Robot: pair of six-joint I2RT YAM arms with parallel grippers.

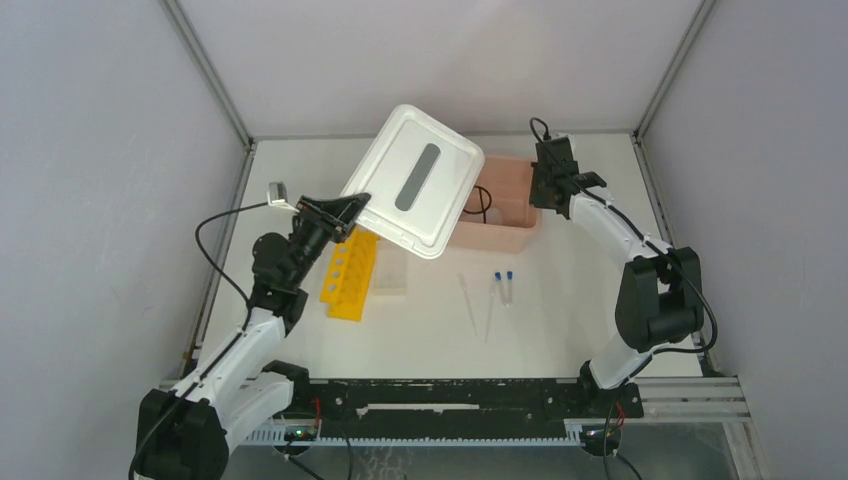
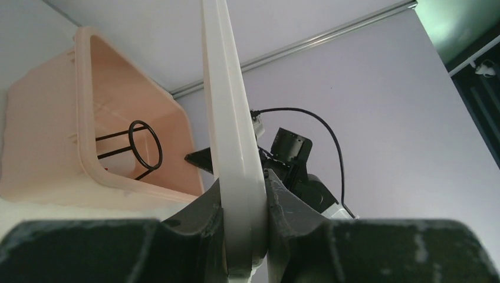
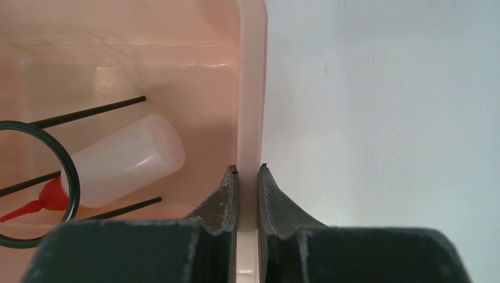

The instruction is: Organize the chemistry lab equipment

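The left claw (image 1: pixel 352 205) is clamped on the rim of the white lid (image 1: pixel 440 215), one finger on each face, and holds it tilted off the worktop (image 1: pixel 560 320). From that claw's own camera the lid runs edge-on, straight up from between the fingers. Its grey slot (image 1: pixel 417 178) faces upward in the overhead view.

The right claw (image 3: pixel 248 171) is pinched on a side wall of the pink tub (image 3: pixel 250 88), one finger inside and one outside. The tub stands between the two claws, and the raised lid overlaps its end on the left claw's side; whether the lid touches the tub I cannot tell.

Inside the tub, just beside the right claw's inner finger, the red-nozzled squeeze bottle (image 3: pixel 127 159) lies on its side, nozzle pointing away from the gripped wall. A black wire ring (image 3: pixel 71 171) on thin rods lies across it.

The yellow tube rack (image 1: pixel 350 275) lies on the worktop just below the left claw, toward the arm bases and partly under the lid's near edge. The clear grid rack (image 1: pixel 392 275) sits just beside it, on the side toward the right claw.

Between the claws, nearer the arm bases than the tub, two droppers (image 1: pixel 468 303) lie flat. Two blue-capped tubes (image 1: pixel 503 287) lie side by side just beyond them toward the right claw, well apart from both claws
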